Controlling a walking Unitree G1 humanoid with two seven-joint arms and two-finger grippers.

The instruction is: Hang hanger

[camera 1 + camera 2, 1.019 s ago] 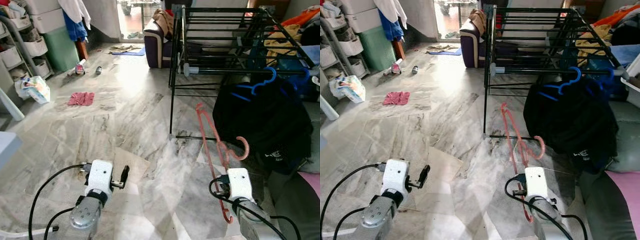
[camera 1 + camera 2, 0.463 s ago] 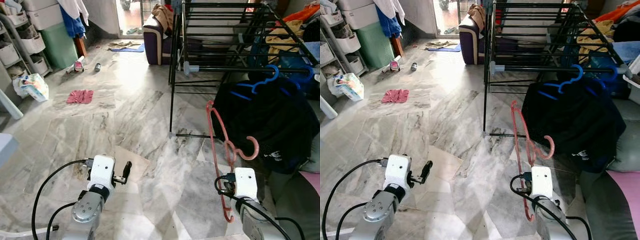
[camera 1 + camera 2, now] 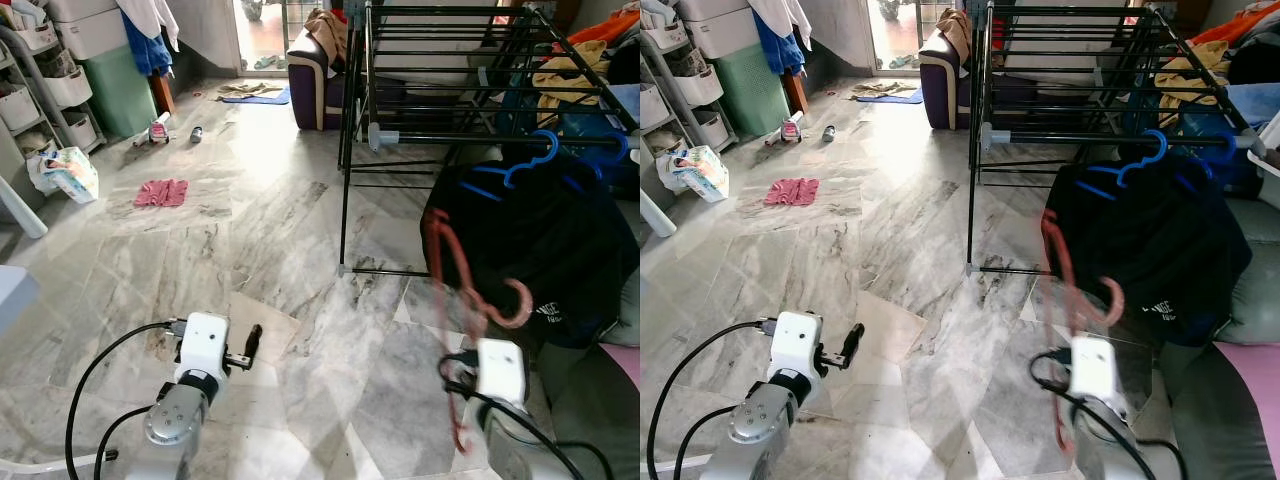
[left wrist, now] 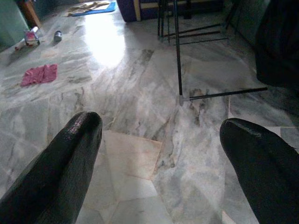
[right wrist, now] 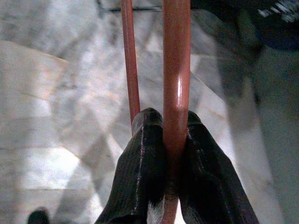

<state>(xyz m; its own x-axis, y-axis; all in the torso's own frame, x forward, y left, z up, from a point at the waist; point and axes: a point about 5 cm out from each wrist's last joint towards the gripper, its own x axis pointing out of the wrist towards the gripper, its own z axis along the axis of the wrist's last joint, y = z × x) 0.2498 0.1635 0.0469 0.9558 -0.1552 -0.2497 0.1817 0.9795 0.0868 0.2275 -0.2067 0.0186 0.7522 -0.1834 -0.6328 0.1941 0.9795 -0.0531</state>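
Note:
A red plastic hanger (image 3: 447, 290) stands upright in front of me on the right, its hook (image 3: 515, 305) curling towards a black garment (image 3: 540, 250). My right gripper (image 5: 174, 149) is shut on one of the hanger's bars, below its white wrist box (image 3: 500, 370). The hanger looks motion-blurred. A black drying rack (image 3: 440, 140) stands beyond it, with blue hangers (image 3: 530, 160) on its front rail carrying the black garment. My left gripper (image 4: 163, 154) is open and holds nothing, high over the marble floor on the left, its black finger (image 3: 252, 340) pointing forward.
A purple sofa (image 3: 315, 80) stands behind the rack's left side. A pink cloth (image 3: 161, 193), a plastic bag (image 3: 68, 175) and shoes (image 3: 160, 132) lie on the floor at the left, near storage shelves (image 3: 60, 90). Grey and pink cushions (image 3: 600, 390) are at the bottom right.
My right arm has swung the hanger to the right, closer to the black garment, and it now shows blurred. The left arm has stayed still.

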